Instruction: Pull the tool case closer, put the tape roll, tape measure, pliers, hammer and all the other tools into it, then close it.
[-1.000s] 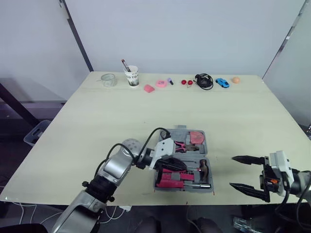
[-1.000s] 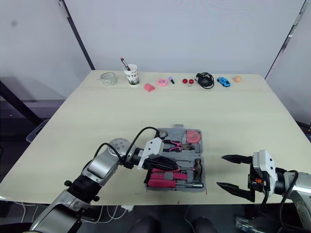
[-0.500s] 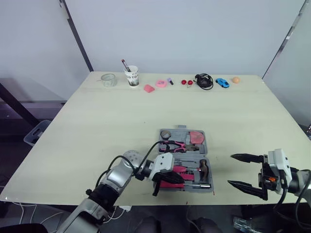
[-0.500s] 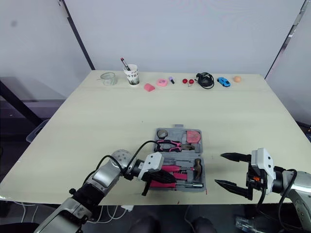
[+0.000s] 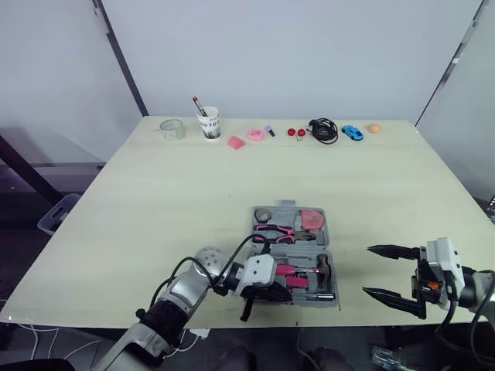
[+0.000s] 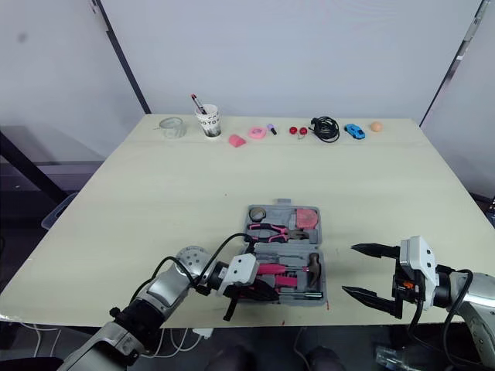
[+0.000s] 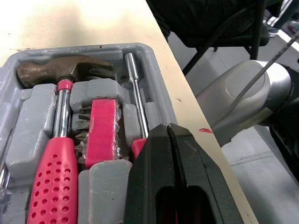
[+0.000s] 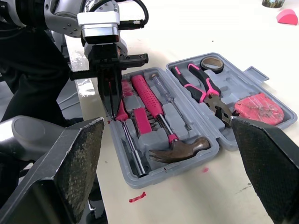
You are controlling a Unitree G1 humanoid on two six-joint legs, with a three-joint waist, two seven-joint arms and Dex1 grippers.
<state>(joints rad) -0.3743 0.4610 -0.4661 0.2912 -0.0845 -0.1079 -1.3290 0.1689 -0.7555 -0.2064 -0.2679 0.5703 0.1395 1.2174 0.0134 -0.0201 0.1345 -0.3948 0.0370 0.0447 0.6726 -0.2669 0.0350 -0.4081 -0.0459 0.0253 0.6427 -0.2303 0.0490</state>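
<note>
Near the front edge of the bench (image 5: 170, 201), the tool case (image 8: 240, 86) lies open and flat, with the hammer (image 8: 180, 148), pliers (image 8: 205, 91), tape roll (image 8: 211, 61) and tape measure (image 8: 260, 108) seated in it. My worry is the left gripper (image 8: 112, 109). Its fingers are pressed together on nothing and point down onto a pink driver handle (image 7: 138, 147) in the near half. Any drag could lever that tool out or shove the case off the edge. That arm is bent low, reaching in from the left. The right gripper (image 5: 368, 270) hovers wide open, well apart to the right.
</note>
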